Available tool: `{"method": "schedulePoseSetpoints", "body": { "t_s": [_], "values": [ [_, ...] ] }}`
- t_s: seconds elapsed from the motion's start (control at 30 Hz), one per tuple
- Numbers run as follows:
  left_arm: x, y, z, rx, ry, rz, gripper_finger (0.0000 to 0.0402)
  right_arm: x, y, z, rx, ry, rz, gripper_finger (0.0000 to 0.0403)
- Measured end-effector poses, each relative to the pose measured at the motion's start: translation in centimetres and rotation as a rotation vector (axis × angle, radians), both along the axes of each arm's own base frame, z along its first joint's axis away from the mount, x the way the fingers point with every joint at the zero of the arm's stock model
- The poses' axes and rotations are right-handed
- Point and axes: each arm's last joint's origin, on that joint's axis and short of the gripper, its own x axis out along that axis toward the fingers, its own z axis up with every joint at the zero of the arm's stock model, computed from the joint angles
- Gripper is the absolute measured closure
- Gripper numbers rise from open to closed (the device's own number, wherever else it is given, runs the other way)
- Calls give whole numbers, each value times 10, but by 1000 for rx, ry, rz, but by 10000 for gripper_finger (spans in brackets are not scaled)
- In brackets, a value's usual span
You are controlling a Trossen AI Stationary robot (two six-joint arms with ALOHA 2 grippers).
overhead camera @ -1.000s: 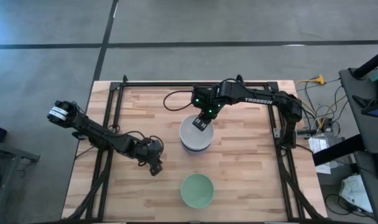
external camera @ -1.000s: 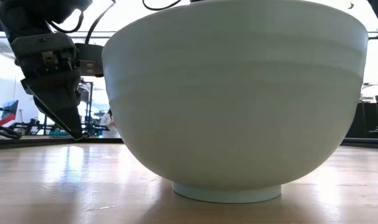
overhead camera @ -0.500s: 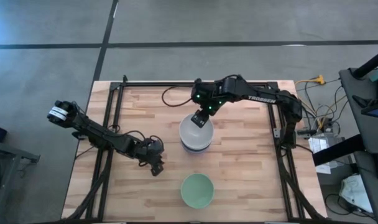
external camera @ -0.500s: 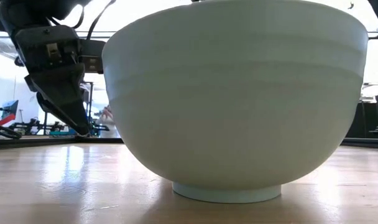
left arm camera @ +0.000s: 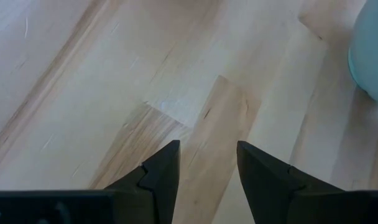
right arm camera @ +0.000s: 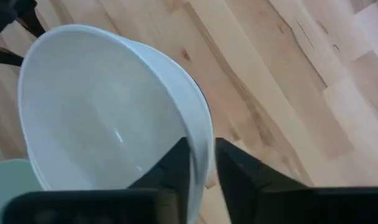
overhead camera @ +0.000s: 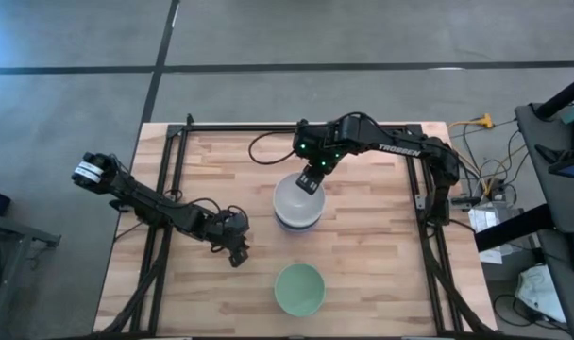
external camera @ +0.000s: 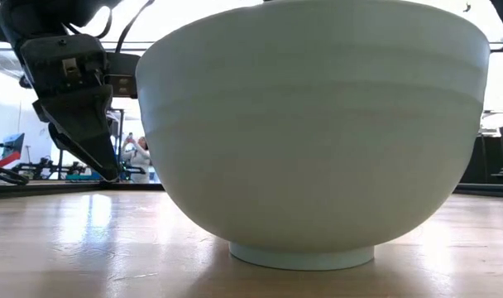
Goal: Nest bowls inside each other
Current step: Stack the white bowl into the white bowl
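Gripping: we find right hand (overhead camera: 309, 181) clamped on top white bowl's (overhead camera: 296, 196) far rim.
Left hand (overhead camera: 236, 253): parted, near mint bowl (overhead camera: 298, 288).

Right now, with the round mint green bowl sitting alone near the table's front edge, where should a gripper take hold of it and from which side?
Grip the round mint green bowl by its thin rim, coming straight down from above with one finger inside and one outside. It stands upright and open, and its smooth curved wall looks too wide to span. The left gripper hangs nearest, jaws open; the right gripper straddles the stacked white bowl's rim.
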Motion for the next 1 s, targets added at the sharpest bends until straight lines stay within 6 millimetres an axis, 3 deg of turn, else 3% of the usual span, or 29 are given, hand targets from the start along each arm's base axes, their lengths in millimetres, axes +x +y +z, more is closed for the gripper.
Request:
{"method": "schedulePoseSetpoints", "body": {
  "t_s": [0.17,0.63,1.0],
  "values": [
    [1,0,1,-3,-7,1,258,0,-1,-1,-3,5,5,387],
    [2,-1,2,-8,-24,2,258,-6,-1,-5,43,71,9,393],
    [2,-1,2,-7,-31,5,258,-2,-2,-19,48,73,2,393]
  ]
}}
